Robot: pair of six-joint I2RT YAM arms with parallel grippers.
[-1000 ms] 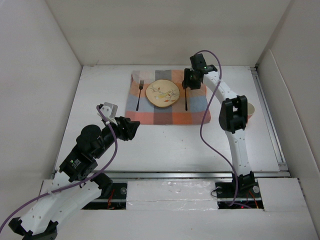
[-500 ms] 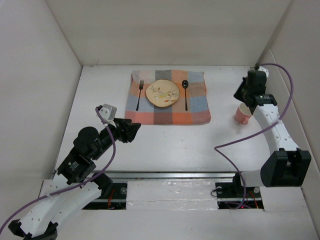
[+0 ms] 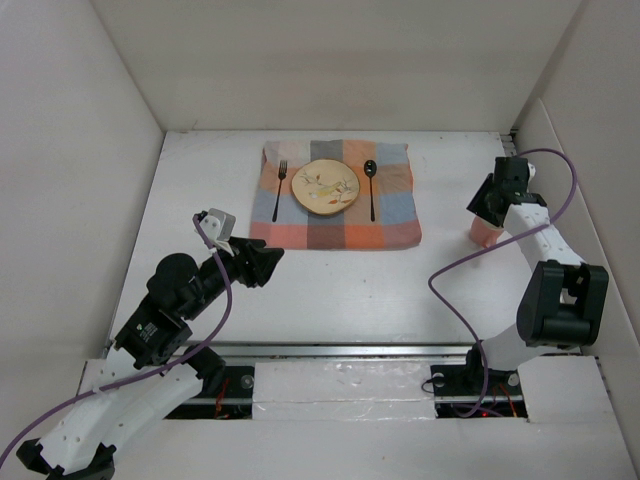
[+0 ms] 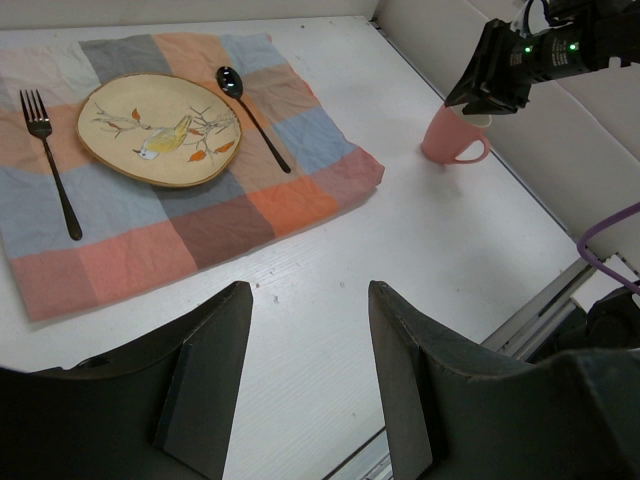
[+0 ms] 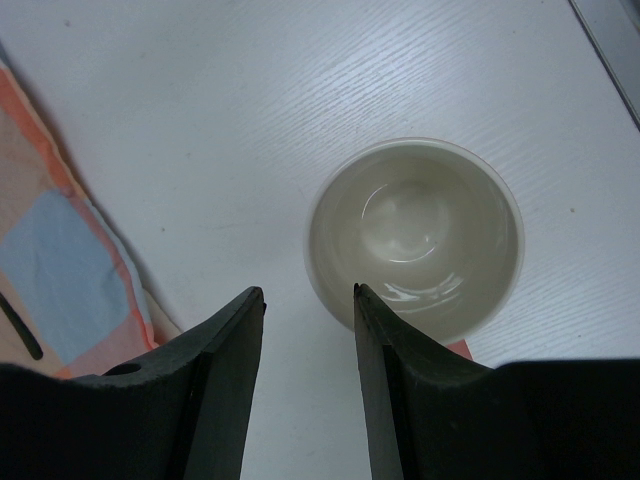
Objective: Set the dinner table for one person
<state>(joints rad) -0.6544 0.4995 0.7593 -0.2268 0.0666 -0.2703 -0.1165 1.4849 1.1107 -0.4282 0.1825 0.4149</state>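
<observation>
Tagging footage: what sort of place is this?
Probably a robot test bench, not a home: white panels wall in the dinner table, and a plate, fork and spoon sit on a checkered cloth.

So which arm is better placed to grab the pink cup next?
Right. The right hand is open directly above the pink cup, fingers straddling its rim; the left hand is far off, near the checkered cloth.

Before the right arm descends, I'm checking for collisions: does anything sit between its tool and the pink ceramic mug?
Nothing visible does. The right tool hangs open over the pink ceramic mug with a cream inside; only bare matte white tabletop lies right around it.
</observation>
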